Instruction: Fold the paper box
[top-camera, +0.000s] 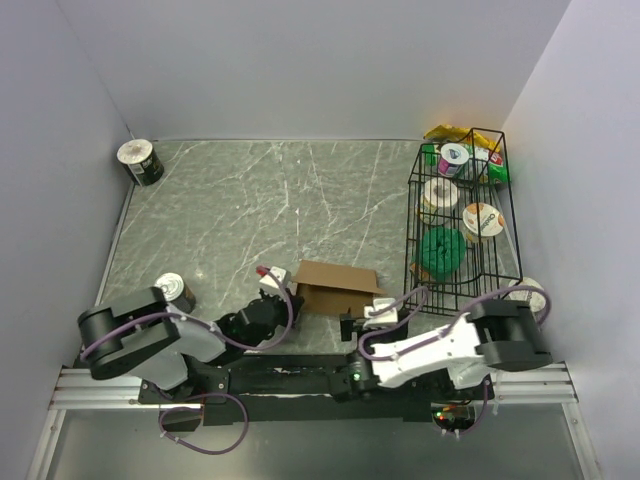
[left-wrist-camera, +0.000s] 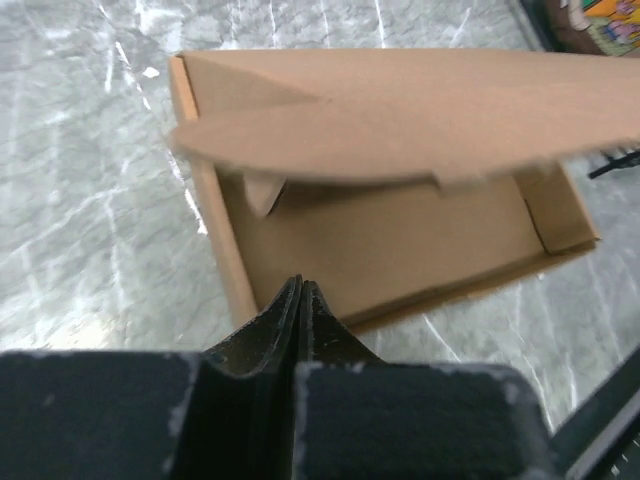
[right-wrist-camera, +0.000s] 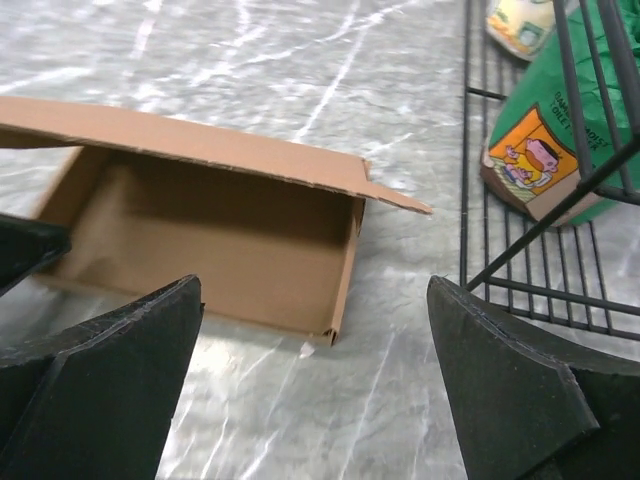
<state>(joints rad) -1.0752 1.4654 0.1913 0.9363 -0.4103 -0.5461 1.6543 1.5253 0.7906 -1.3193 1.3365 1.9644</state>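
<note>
Brown paper box (top-camera: 335, 287), tray formed, lid ajar

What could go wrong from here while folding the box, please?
The lid hangs half-open above the box; the shut left jaws at its near wall could shove the box away instead of folding it. The open right jaws sit close to the basket, so a wide swing might snag its wires.

No lettering is coming through clearly anywhere. The green packet (right-wrist-camera: 560, 140) in the wire basket (right-wrist-camera: 465, 150) is carrying an orange label with a cartoon figure and a line of small print, too blurred to read. The far-corner tin (top-camera: 141, 161) is showing a label too small to read.
</note>
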